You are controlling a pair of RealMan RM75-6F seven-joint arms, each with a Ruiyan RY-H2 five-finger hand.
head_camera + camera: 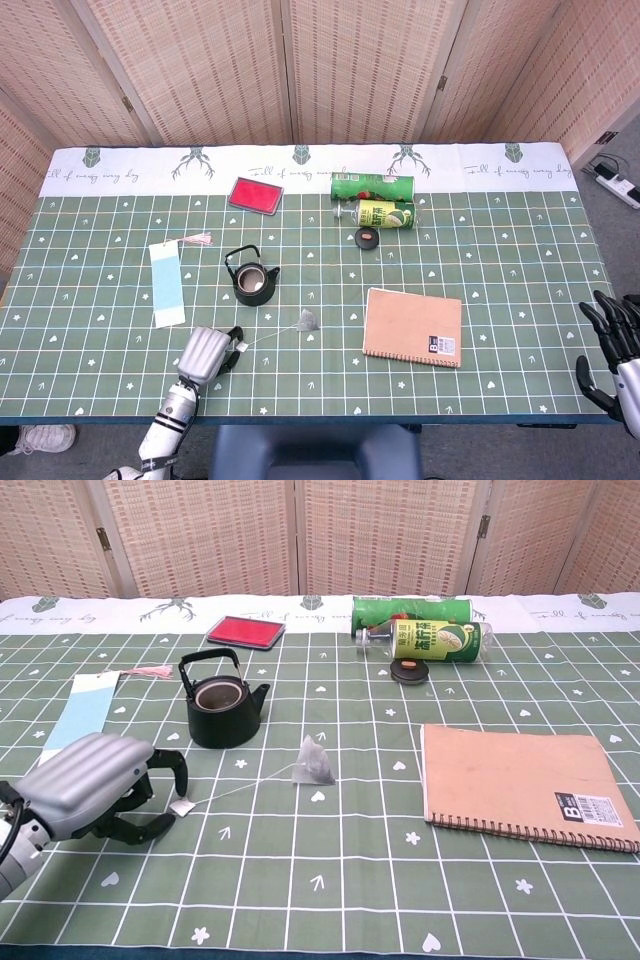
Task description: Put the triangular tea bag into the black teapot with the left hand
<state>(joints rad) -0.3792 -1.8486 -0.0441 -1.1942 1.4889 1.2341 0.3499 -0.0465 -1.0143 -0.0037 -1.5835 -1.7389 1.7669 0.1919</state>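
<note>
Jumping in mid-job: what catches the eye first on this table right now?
The silver left hand at the near left edge, its fingers at the paper tag on the string of the triangular tea bag. Just behind stands the open black teapot. A brown notebook lies at the right.
</note>
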